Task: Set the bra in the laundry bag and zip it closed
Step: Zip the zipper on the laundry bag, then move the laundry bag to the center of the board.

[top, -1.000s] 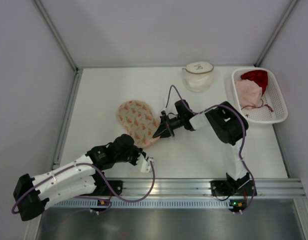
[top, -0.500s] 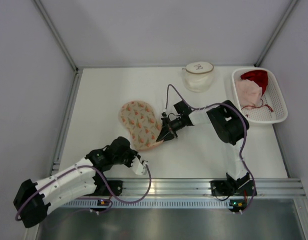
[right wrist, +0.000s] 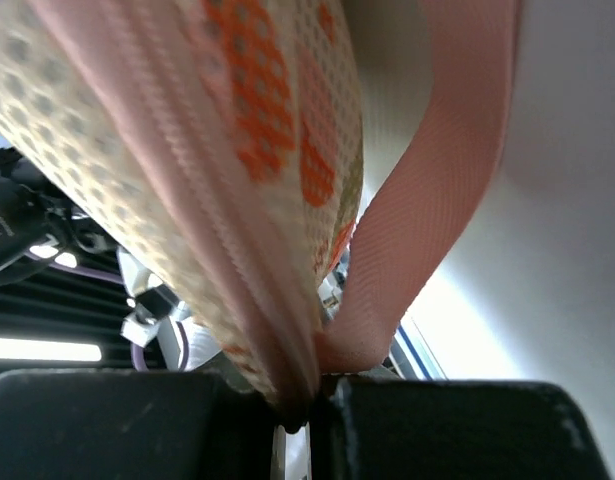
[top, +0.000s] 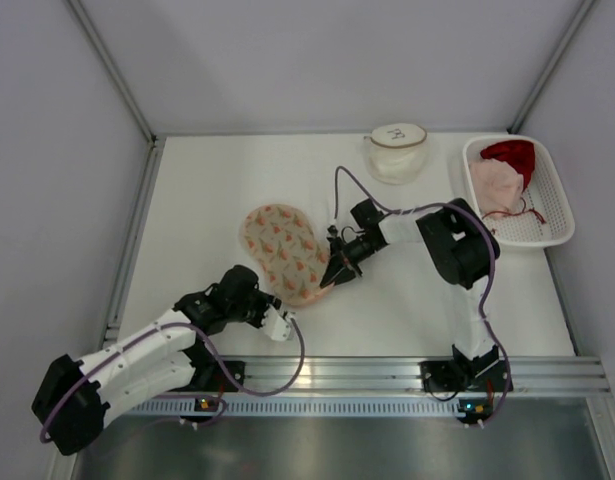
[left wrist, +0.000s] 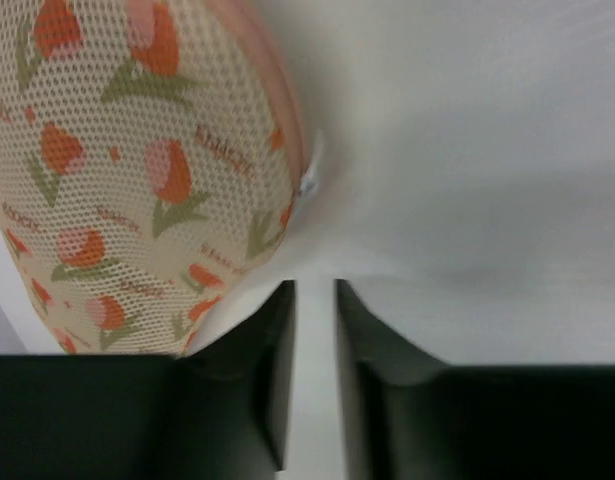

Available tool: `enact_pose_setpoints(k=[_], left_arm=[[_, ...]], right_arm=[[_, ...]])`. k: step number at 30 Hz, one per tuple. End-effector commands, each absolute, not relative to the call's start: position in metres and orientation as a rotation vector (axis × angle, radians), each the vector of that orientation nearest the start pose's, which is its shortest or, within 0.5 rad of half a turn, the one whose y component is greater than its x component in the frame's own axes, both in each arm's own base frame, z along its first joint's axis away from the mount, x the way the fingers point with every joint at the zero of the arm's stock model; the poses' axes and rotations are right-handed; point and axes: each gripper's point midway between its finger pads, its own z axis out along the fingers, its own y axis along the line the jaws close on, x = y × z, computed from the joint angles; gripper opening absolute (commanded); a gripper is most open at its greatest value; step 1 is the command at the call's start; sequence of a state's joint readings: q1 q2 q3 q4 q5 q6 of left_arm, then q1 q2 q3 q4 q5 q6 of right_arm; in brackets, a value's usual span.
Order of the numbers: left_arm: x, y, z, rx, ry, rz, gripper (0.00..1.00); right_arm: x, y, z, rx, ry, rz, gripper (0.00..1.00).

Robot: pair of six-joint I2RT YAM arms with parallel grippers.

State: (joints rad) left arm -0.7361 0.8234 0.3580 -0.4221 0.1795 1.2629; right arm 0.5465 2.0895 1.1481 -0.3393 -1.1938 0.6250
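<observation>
Bag [top: 284, 254] is laid flat left of centre. Its seam and pink loop are clamped in R gripper [top: 333, 278], prob. to tension it for zipping. L gripper [top: 281, 325] is held slightly apart, empty, just off bag's near end. Bra inside? Can't be told; garments are seen in basket [top: 532, 242].

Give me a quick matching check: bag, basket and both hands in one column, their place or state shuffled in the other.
1. laundry bag
2. basket
3. right hand
4. left hand

A. far right corner, red and pink clothes inside
B. shut, pinching the bag's edge
C. in the middle, tulip print
D. fingers slightly apart, nothing between them, by the bag's near end

Pairs: 1-C, 2-A, 3-B, 4-D
</observation>
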Motion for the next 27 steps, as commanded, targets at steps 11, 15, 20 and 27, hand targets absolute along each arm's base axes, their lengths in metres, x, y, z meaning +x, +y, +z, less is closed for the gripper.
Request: enact_pose_setpoints(k=[11,15,20,27], left_arm=[[0.211,-0.186,0.125,1.618,1.663,-0.183,0.68],[0.226,-0.185,0.116,1.541,1.795,-0.155,0.69],[0.262,-0.182,0.119,1.291,2.011,-0.133,0.69],[0.321,-0.180,0.118,1.001,2.216,-0.109,0.68]], right_arm=[[0.271,0.338,0.075,-0.406,2.800,1.710,0.18],[0.300,0.336,0.089,-0.516,2.786,1.536,0.49],[0.328,0.320,0.100,-0.532,2.740,1.367,0.78],[0.372,0.290,0.136,-0.504,2.606,1.212,0.99]])
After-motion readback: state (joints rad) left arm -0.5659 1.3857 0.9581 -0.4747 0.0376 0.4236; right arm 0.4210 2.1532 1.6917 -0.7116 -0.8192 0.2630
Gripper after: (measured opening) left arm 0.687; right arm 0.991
